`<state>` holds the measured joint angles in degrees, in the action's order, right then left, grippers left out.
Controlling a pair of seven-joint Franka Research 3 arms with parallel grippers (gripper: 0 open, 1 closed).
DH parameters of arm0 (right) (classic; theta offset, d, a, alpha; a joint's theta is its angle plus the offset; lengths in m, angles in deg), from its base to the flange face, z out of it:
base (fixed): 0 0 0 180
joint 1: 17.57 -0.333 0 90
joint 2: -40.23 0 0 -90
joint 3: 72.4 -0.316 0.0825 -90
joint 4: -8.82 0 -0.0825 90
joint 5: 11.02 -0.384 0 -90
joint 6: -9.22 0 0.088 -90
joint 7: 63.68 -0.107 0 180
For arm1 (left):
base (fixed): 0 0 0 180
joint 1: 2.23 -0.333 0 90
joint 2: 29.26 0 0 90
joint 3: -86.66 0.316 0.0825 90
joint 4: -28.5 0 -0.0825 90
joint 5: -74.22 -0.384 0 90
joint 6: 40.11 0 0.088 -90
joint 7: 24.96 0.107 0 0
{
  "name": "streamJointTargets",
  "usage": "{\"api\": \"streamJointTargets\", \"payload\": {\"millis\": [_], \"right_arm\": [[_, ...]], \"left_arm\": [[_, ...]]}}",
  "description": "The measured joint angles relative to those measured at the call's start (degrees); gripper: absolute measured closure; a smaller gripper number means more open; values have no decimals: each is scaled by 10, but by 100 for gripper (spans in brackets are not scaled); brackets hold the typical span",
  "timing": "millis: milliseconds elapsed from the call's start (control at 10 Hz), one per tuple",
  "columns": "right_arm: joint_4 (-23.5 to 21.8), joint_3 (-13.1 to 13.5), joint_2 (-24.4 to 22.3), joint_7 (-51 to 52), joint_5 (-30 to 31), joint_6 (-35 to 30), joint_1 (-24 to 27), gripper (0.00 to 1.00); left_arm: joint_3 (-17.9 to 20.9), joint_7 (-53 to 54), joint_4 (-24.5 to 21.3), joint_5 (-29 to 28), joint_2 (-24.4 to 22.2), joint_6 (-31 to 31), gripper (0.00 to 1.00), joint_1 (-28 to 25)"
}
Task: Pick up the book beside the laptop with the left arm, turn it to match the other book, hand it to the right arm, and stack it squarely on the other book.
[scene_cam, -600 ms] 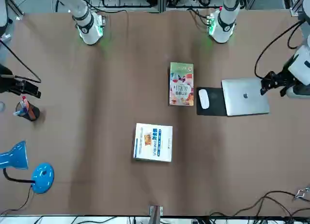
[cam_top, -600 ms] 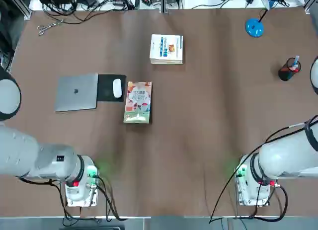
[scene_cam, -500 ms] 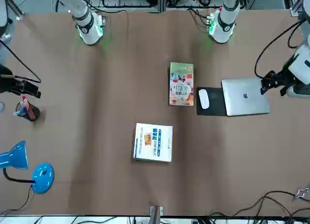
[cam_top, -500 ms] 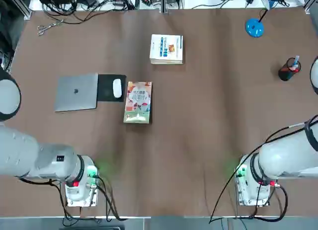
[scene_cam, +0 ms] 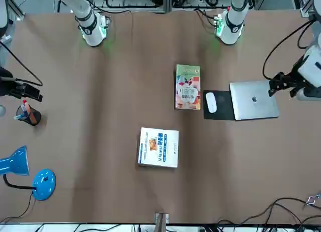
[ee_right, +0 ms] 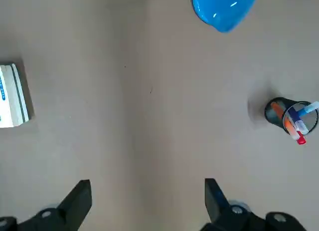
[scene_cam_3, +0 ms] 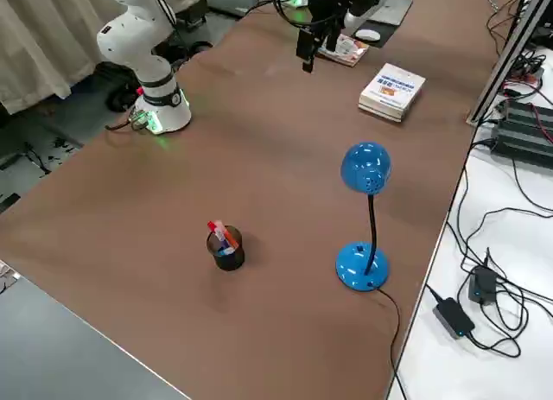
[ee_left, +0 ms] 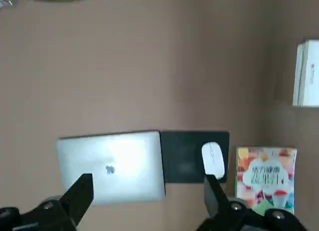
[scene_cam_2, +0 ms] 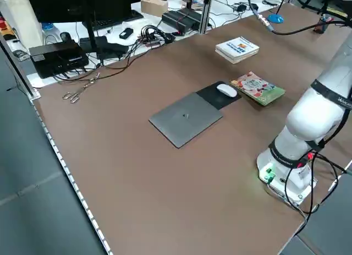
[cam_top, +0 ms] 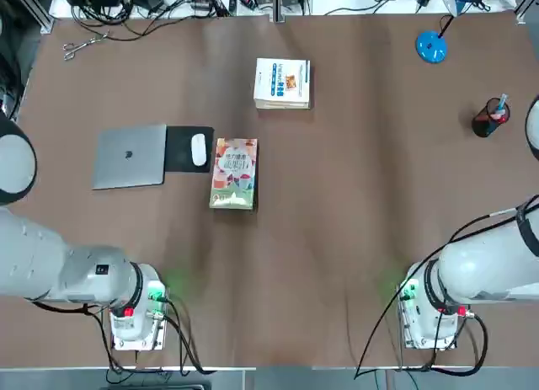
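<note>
Books: two lying flat, well apart. Green-bordered book [cam_top: 234, 173] sitting at 3 o'clock of mouse pad [cam_top: 182, 148] and one laptop [cam_top: 130, 156]; dark title characters unreadable. White book [cam_top: 282, 83] resting toward 1 o'clock from it, blue text illegible. Left gripper [ee_left: 148, 198] and right gripper [ee_right: 148, 201] hovering high, jaws standing wide, holding nothing.

No visible change since earlier.

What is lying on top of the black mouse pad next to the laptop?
A white mouse lies on the black mouse pad. Nothing else is on it. The laptop lies along one edge of it; whether it overlaps the pad cannot be told.
</note>
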<state>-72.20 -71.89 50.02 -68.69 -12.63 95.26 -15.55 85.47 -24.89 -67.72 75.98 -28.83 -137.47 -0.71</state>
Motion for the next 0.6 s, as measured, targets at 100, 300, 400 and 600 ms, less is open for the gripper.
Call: {"api": "streamJointTargets", "payload": {"millis": [100, 300, 400, 600], "right_arm": [[0, 0, 1, 0, 0, 0, 0, 0], [0, -1, 4, 0, -1, 2, -4, 0], [-2, -1, 9, 0, -2, 12, -12, 0], [-37, -2, 20, -2, -2, 69, -31, 0]], "left_arm": [[0, 0, -11, 18, 0, 11, 2, 4], [0, 1, -58, 76, -6, 18, 3, 9], [1, 1, -100, 115, -16, 18, 4, 9], [4, 8, -234, 179, -66, -29, 3, 10]]}}
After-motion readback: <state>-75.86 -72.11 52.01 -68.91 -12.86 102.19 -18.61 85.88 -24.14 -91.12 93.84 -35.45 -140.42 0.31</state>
